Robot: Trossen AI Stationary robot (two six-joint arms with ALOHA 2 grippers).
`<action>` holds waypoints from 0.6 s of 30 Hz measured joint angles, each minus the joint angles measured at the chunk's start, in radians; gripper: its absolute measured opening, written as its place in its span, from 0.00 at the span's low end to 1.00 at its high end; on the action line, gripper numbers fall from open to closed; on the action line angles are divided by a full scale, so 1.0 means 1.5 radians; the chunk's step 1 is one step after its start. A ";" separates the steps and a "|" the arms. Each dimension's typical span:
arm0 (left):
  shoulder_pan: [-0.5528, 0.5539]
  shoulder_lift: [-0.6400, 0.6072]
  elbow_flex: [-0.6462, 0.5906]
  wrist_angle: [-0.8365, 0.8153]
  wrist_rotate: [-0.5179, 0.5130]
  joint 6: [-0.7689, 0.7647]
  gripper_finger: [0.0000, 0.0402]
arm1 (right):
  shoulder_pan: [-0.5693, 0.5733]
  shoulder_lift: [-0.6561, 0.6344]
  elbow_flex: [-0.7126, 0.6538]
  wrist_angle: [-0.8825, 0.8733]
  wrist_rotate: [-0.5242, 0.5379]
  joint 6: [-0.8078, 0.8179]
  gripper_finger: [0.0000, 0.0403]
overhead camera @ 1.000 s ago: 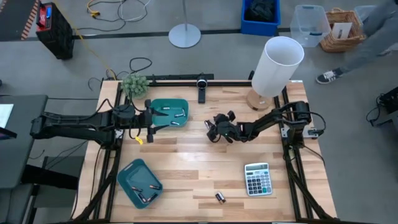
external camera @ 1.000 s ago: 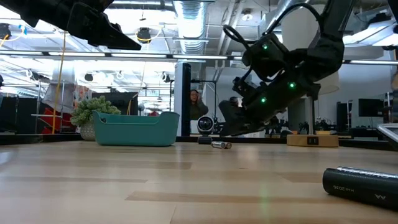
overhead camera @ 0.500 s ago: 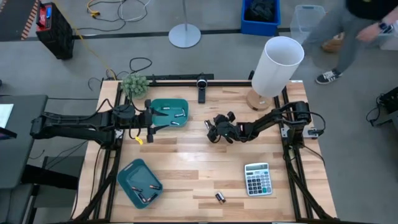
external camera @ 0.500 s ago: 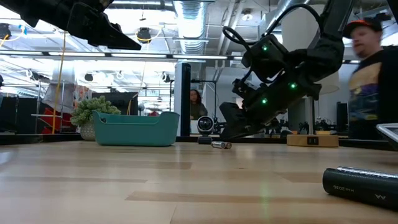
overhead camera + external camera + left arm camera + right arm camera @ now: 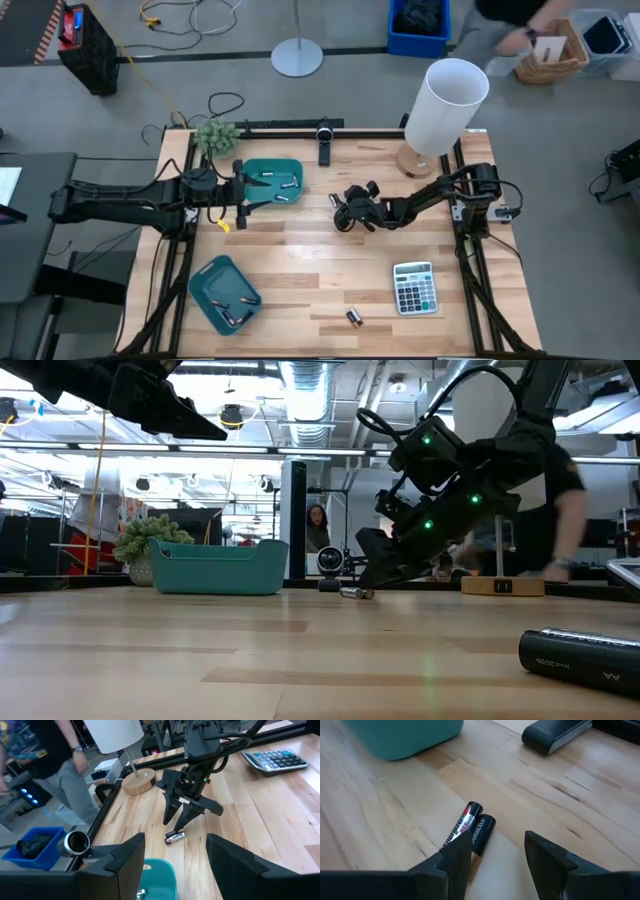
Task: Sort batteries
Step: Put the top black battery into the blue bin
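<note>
Two small batteries (image 5: 470, 829) lie side by side on the wood, also seen in the high view (image 5: 336, 201) and the left wrist view (image 5: 175, 837). My right gripper (image 5: 492, 851) is open and tipped down just over their near ends (image 5: 346, 212). Two more batteries lie side by side near the table's near edge, large in the low view (image 5: 580, 657). Others lie in the far teal tray (image 5: 258, 168) and the near teal tray (image 5: 207, 281). My left gripper (image 5: 255, 192) waits open above the far tray's near edge. My right gripper comes slanting down from the table's right side, one fingertip (image 5: 454, 856) right at the near end of the battery pair (image 5: 465, 840). I cannot tell whether it touches them. Both batteries lie flat on the table.
A grey calculator (image 5: 414, 287) lies near the right near corner. A white lamp (image 5: 445, 105) on a wooden base, a small plant (image 5: 215, 135) and a camera (image 5: 324, 135) stand along the far edge. A person moves about beyond the far right corner.
Both arms have kept nearly still. A person has walked past behind the table's far right side.
</note>
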 joint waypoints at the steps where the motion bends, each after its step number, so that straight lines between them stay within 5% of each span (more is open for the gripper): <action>1: 0.000 0.000 0.000 0.000 0.000 0.000 0.51 | 0.000 0.000 0.000 0.000 -0.002 0.000 0.50; 18: 0.000 0.000 0.000 0.000 0.000 0.001 0.51 | 0.000 0.001 0.000 -0.032 -0.022 -0.007 0.47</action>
